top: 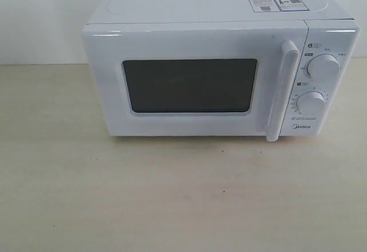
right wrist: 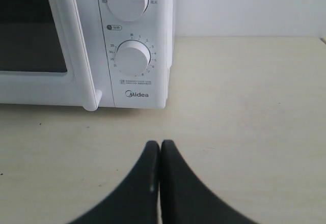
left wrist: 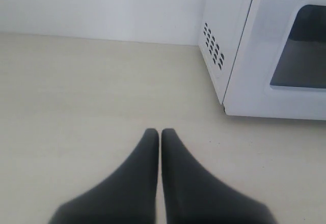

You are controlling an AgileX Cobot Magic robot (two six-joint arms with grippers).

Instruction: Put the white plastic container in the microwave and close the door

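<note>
The white Midea microwave [top: 218, 63] stands at the back of the table with its door [top: 195, 83] shut flat against the body; the dark mesh window [top: 189, 86] and the vertical bar handle [top: 284, 91] face me. The white plastic container shows in no view. My left gripper [left wrist: 160, 131] is shut and empty above bare table, off the microwave's left front corner [left wrist: 226, 96]. In front of the knob panel [right wrist: 133, 56], my right gripper [right wrist: 160, 143] is also shut, holding nothing. Neither gripper appears in the exterior view.
Light wooden table [top: 172, 200] runs in front of and on both sides of the microwave. A white wall [left wrist: 102, 5] stands behind. Vent slots [left wrist: 214, 46] mark the microwave's left side. Stickers [top: 275, 4] lie on its top.
</note>
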